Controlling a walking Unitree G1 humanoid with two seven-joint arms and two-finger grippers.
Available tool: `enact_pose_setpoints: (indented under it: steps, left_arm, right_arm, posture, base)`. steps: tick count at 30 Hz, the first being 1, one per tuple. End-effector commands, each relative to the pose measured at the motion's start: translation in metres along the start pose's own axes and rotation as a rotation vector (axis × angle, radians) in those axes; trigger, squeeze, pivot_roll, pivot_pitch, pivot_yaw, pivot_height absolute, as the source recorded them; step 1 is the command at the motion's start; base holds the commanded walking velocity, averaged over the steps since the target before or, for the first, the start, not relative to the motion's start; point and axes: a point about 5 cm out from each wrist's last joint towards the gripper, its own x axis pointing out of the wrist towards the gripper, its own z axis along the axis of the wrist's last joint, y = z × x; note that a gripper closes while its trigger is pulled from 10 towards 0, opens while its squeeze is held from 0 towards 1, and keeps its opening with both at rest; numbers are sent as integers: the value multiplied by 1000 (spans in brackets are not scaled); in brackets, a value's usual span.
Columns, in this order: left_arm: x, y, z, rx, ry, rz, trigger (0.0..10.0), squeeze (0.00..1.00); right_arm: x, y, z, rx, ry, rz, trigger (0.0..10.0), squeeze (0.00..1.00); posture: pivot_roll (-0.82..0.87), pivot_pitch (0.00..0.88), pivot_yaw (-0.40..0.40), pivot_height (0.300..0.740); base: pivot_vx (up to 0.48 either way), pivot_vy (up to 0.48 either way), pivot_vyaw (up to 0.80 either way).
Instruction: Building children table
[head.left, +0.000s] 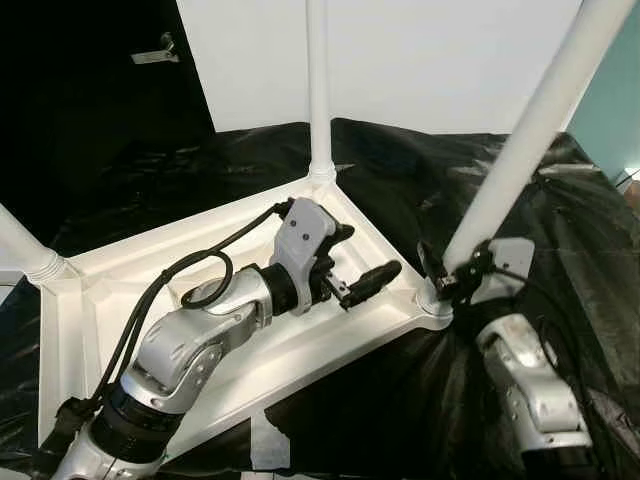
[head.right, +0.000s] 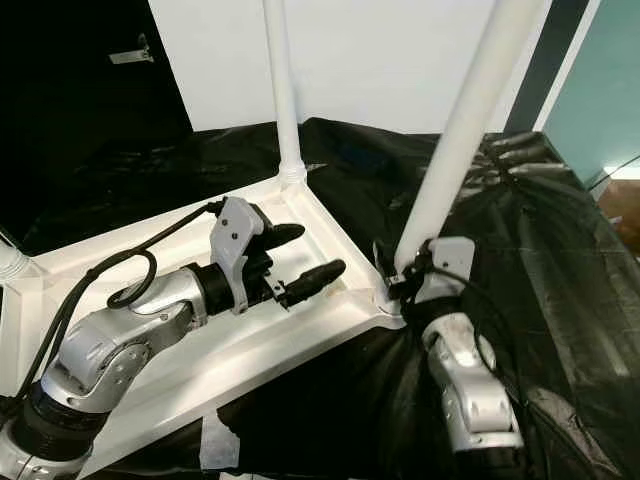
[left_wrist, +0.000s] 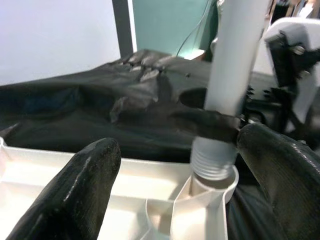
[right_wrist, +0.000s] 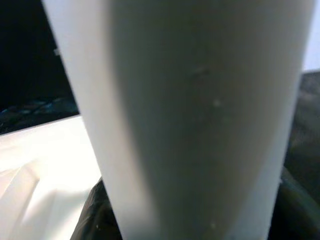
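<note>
A white children's table top lies upside down on black cloth. A white leg rises slanted from its near right corner socket, with bare thread showing above the socket. My right gripper is shut on this leg just above its base; one black finger crosses it. My left gripper hovers open over the underside, its fingertips pointing toward that corner a short way from the leg. The right wrist view looks close at the leg.
A second leg stands upright at the far corner, and a third leg sits at the left corner. Black cloth covers the surface all around. A white wall panel stands behind, with a teal wall to the right.
</note>
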Motion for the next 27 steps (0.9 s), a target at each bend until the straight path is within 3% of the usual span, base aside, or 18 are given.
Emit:
enact_pose_setpoints:
  steps: [1, 2, 9, 14, 19, 21, 27]
  left_arm:
    - [7, -4, 13, 16, -62, -91, 10000, 906]
    - [13, -6, 20, 20, -93, -110, 10000, 0]
    - [25, -11, 36, 36, -164, -165, 10000, 0]
    - [40, -14, 59, 50, -254, -256, 10000, 0]
    - [43, -14, 64, 60, -269, -275, 10000, 0]
    - [43, -12, 70, 40, -296, -317, 10000, 0]
    - [37, -12, 78, 25, -319, -405, 10000, 0]
  right_arm:
    - [8, 4, 12, -52, -10, 95, 10000, 0]
    - [12, 6, 14, -79, -4, 142, 10000, 0]
    - [19, 9, 18, -134, 19, 227, 10000, 0]
    - [26, 13, 22, -220, 57, 409, 10000, 0]
    - [24, 16, 23, -240, 72, 491, 10000, 0]
    - [21, 20, 27, -235, 75, 583, 10000, 0]
    - [15, 22, 32, -214, 84, 687, 10000, 0]
  posture:
    - [-50, 0, -3, 740]
    - [-48, 0, -12, 740]
    - [-45, 0, -21, 740]
    - [-53, 0, -17, 740]
    - [-54, 0, -16, 740]
    - [-60, 0, -15, 740]
    - [-59, 0, -12, 740]
  base:
    - [0, 0, 0]
    - [0, 0, 0]
    - [0, 0, 0]
    - [0, 0, 0]
    - [0, 0, 0]
    - [0, 0, 0]
    - [0, 0, 0]
